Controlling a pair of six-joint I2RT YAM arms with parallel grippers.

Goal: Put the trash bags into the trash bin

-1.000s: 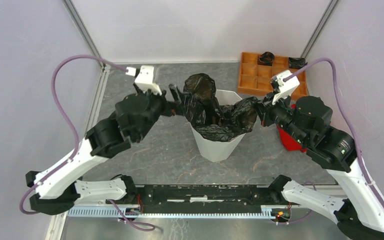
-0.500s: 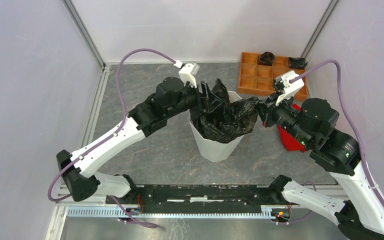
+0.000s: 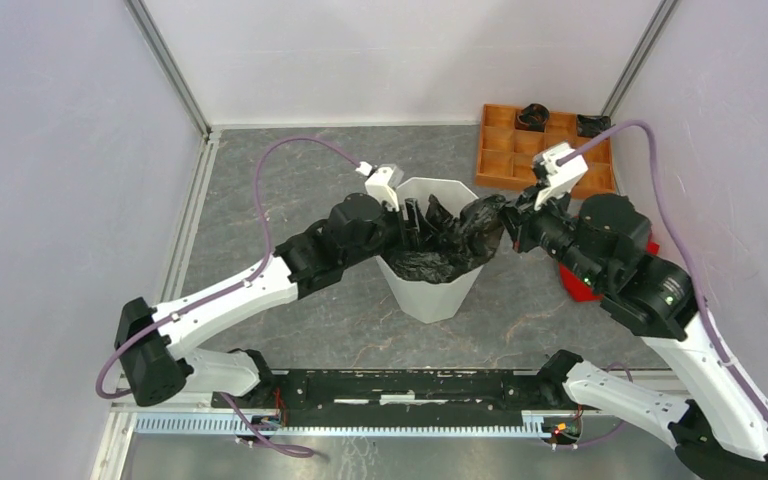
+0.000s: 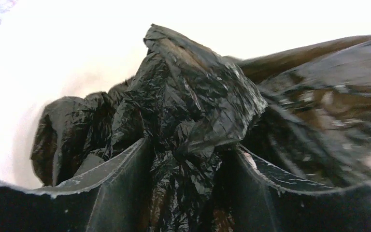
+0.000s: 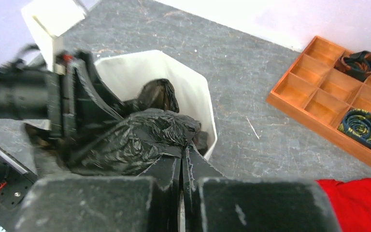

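The white trash bin (image 3: pixel 430 295) stands mid-table. The black trash bag (image 3: pixel 452 240) is bunched inside it and spills over the right rim. My left gripper (image 3: pixel 415 222) is open and dips into the bin's left side, its fingers apart with crumpled bag (image 4: pixel 193 92) between them in the left wrist view (image 4: pixel 191 150). My right gripper (image 3: pixel 507 215) is shut on the bag's right edge, just above the bin's right rim. In the right wrist view (image 5: pixel 184 147) the closed tips pinch the film (image 5: pixel 135 140) over the bin (image 5: pixel 193 87).
An orange compartmented tray (image 3: pixel 520 150) with rolled dark items sits at the back right, also in the right wrist view (image 5: pixel 328 101). A red cloth (image 3: pixel 580 285) lies under my right arm and also shows in the right wrist view (image 5: pixel 362 203). Frame posts stand at the back corners.
My left gripper has swung right from beside the bin and gone down into it, pushing the raised left part of the bag inside. My right gripper shifted slightly left, still holding the bag.
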